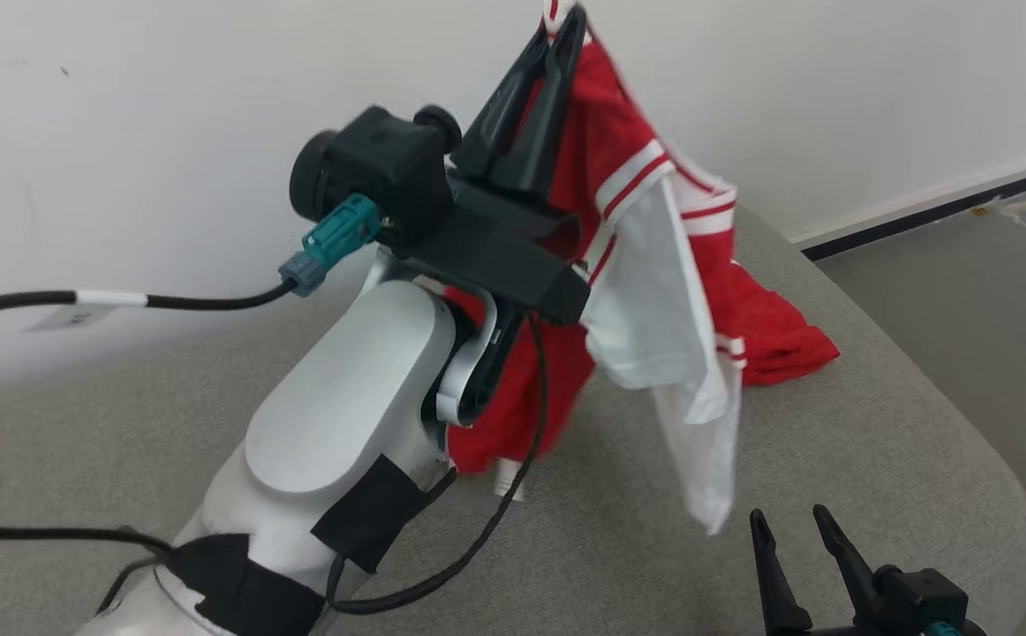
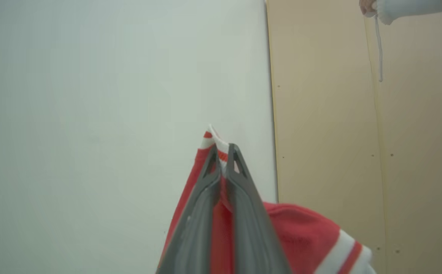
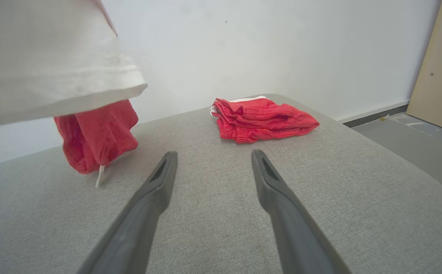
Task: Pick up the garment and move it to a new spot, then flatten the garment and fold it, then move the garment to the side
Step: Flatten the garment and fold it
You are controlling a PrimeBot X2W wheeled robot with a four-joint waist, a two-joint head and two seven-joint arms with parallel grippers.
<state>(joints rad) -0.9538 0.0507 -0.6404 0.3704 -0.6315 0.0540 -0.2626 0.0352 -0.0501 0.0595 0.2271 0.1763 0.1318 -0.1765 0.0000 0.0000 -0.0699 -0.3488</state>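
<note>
The garment [image 1: 645,265], a red top with white sleeves and striped trim, hangs in the air above the grey padded table [image 1: 831,459]. My left gripper [image 1: 566,22] is raised high and shut on its striped edge; the left wrist view shows that gripper [image 2: 223,149] pinching the red cloth [image 2: 301,232]. The garment's lower red part [image 3: 95,133] hangs low over the table and a white sleeve [image 3: 53,72] hangs close in front of the right wrist camera. My right gripper [image 1: 787,517] is low near the table's front right, open and holding nothing, the same gripper [image 3: 213,154] over bare fabric.
A second red piece of clothing [image 1: 778,336] lies bunched on the table's far right, seen as red cloth [image 3: 263,118] ahead of the right gripper. A white wall stands behind the table, grey floor [image 1: 963,291] to the right. A person's sleeve [image 2: 399,7] crosses before a beige panel [image 2: 320,95].
</note>
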